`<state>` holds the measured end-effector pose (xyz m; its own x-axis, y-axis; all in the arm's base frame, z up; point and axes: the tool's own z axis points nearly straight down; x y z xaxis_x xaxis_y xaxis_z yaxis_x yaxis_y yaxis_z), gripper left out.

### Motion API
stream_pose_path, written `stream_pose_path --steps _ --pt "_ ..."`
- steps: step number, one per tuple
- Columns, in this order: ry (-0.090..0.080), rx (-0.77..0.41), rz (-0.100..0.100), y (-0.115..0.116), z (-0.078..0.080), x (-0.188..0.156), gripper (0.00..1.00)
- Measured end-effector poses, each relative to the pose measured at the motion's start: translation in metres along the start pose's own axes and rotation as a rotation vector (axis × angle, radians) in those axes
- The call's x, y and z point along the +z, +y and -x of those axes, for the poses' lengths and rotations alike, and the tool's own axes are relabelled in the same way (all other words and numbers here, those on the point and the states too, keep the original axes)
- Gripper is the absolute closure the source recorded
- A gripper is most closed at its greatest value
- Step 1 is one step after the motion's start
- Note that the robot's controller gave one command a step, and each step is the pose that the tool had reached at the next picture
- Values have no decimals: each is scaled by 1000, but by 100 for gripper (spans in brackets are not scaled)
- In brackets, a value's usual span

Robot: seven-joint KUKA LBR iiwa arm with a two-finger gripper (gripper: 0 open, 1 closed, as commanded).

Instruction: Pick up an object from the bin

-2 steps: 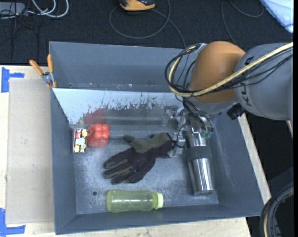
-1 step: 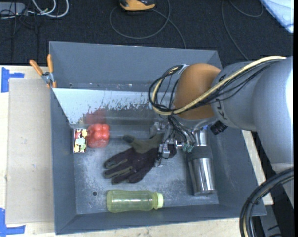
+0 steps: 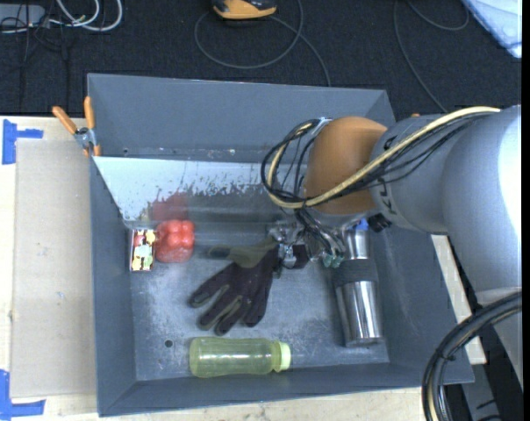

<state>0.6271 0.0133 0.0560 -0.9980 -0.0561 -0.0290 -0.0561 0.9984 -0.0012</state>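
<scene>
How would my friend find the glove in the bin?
Look in the grey bin, at the middle of its floor, just left of the gripper. The glove lies flat there, splayed toward the yellow-green bottle. It is the only black, hand-shaped thing; the bottle and the silver flask beside it are round.

— Where does the gripper (image 3: 290,251) sit?
— Low inside the grey bin (image 3: 247,117), toward the back wall, right at the cuff end of a black glove (image 3: 234,294) that lies flat in the middle of the floor.
— And around it?
— A steel flask (image 3: 360,310) with a black band lies just to its right. A yellow-green bottle (image 3: 239,356) lies on its side along the front wall. At the left, a red pepper-shaped toy (image 3: 175,240) touches a small printed box (image 3: 142,250).
</scene>
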Motion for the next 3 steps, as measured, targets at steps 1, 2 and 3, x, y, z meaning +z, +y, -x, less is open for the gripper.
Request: stream_pose_path --steps 1,2,3 --pt "24 -75 2 0 -5 -8 100" --pt "21 -77 2 0 -4 -11 100" --pt "20 -75 2 0 -3 -48 100"
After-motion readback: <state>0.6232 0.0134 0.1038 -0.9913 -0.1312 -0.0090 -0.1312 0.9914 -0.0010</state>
